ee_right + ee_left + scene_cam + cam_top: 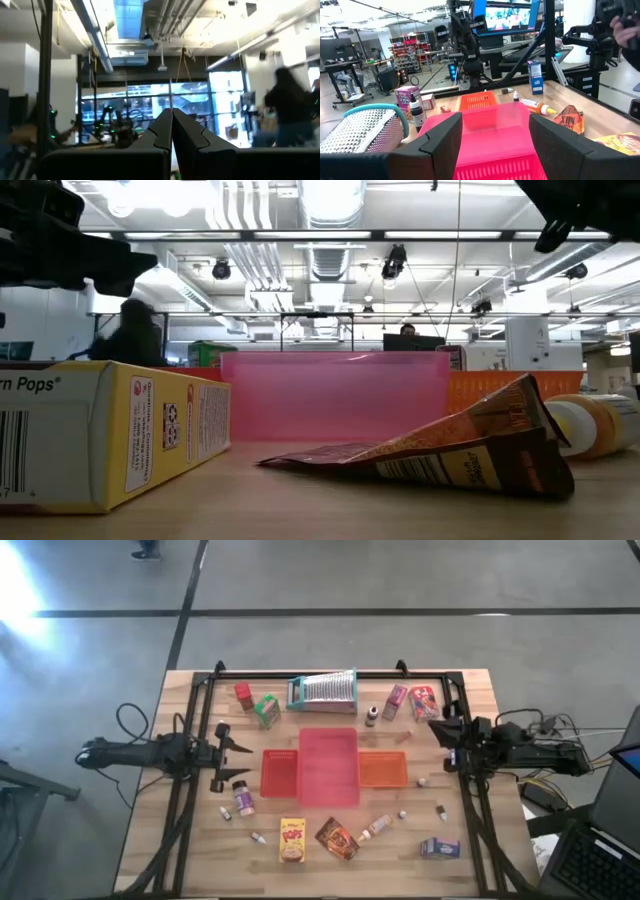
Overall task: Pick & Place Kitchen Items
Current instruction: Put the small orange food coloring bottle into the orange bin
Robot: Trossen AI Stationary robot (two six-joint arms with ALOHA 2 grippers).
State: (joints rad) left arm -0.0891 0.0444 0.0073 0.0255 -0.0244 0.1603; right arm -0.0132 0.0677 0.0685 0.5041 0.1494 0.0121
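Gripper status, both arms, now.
Left gripper: open, holding nothing, over the left side of the table facing the pink tray.
Right gripper: shut, holding nothing, at the table's right edge.

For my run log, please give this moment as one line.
left gripper: open, empty, left of red tray | right gripper: shut, empty | yellow cereal box: on table

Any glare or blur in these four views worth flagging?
High view: blown-out glare on the floor at the upper left; table evenly lit. Low view: bright ceiling lights, the yellow box close and soft, cropped at the edge. Left wrist view: fingers out of focus, pink tray clear. Right wrist view: a person smeared against bright windows.
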